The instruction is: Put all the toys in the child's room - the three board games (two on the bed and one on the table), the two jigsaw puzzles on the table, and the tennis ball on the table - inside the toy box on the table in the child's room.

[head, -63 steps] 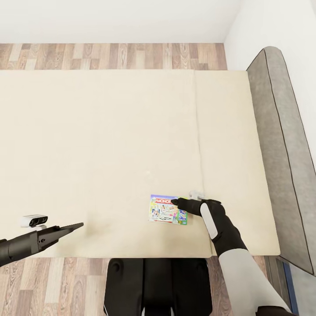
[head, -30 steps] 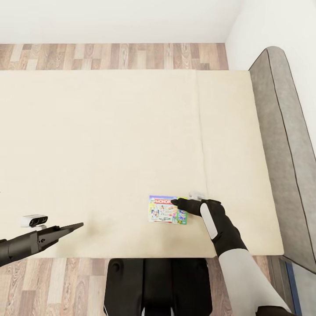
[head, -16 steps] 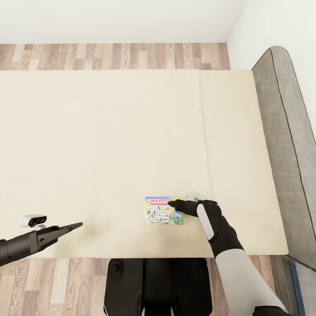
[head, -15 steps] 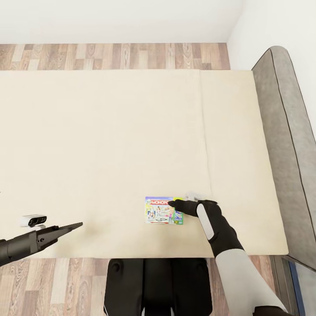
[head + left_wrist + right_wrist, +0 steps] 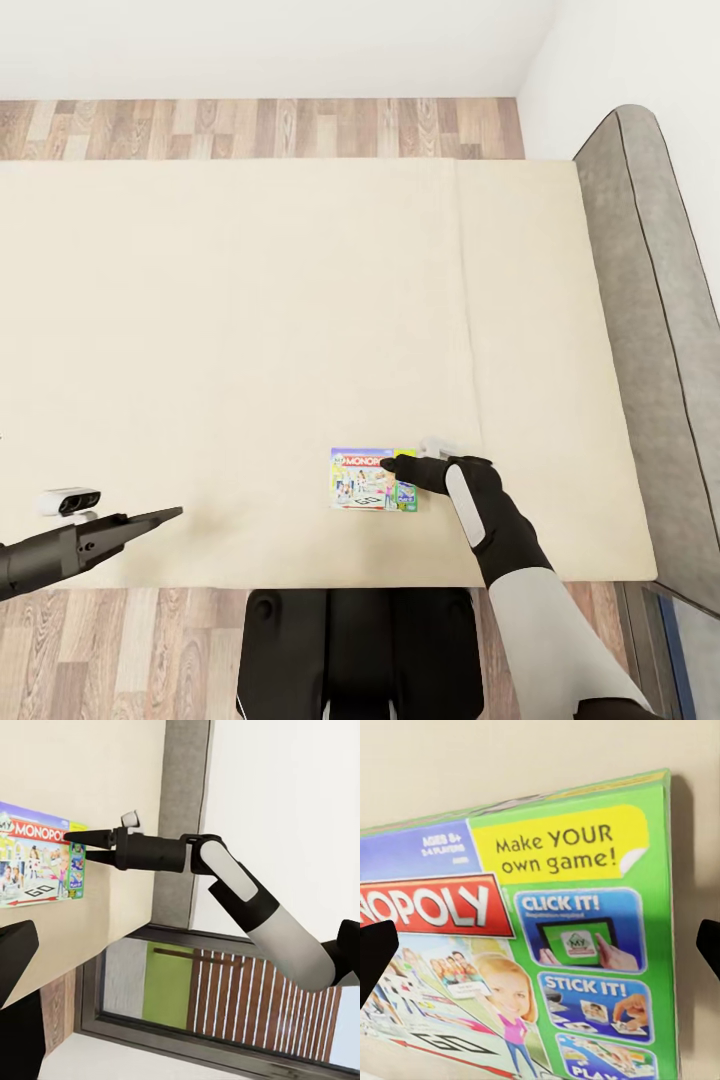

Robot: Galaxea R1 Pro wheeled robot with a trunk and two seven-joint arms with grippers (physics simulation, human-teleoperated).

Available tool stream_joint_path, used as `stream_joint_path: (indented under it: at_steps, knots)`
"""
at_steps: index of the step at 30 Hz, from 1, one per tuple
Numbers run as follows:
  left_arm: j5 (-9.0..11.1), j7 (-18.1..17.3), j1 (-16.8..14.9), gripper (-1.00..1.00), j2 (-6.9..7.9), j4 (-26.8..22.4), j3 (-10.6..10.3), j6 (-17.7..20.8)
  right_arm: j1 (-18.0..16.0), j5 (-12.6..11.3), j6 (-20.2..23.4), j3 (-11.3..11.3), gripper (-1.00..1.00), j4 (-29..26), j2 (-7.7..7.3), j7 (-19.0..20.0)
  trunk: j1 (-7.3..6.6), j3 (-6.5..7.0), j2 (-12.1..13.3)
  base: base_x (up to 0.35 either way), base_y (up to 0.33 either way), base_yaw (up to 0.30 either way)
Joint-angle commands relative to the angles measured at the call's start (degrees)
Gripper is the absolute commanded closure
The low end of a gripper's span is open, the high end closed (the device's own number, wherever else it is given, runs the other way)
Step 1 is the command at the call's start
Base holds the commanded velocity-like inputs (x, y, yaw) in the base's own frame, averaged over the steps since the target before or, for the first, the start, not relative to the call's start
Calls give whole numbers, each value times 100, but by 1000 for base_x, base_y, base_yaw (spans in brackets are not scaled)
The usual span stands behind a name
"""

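One board game [image 5: 373, 479] lies flat on the bed [image 5: 250, 350], near its front edge. Right gripper [image 5: 392, 463] fingers wide open over the box's right end, gripping nothing. Left gripper [image 5: 170, 515]: wide open.

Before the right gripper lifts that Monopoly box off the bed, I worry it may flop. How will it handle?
The Monopoly box has crisp straight edges, so it is probably stiff, not floppy. It lies flat on the bed, so it won't roll. The right gripper reaches one end only; its glossy cover might slip or tilt.

White walls [image 5: 300, 40], wood plank floor [image 5: 250, 128], slatted window [image 5: 247, 1012].
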Motion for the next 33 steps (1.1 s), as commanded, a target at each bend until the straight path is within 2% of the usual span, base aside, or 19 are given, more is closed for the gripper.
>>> stream_joint_path:
  at_steps: [1, 33]
  knots:
    - [-4, -23, -1, -100, 10, -1, 0, 61, -3, 35, 31, -24, -100, -5, 7, 46, 3, -6, -9, 0, 0, 0]
    - [-3, -23, -1, -100, 33, 6, -1, 61, -5, -21, 58, -23, -100, 39, 7, 186, 3, -6, -9, 0, 0, 0]
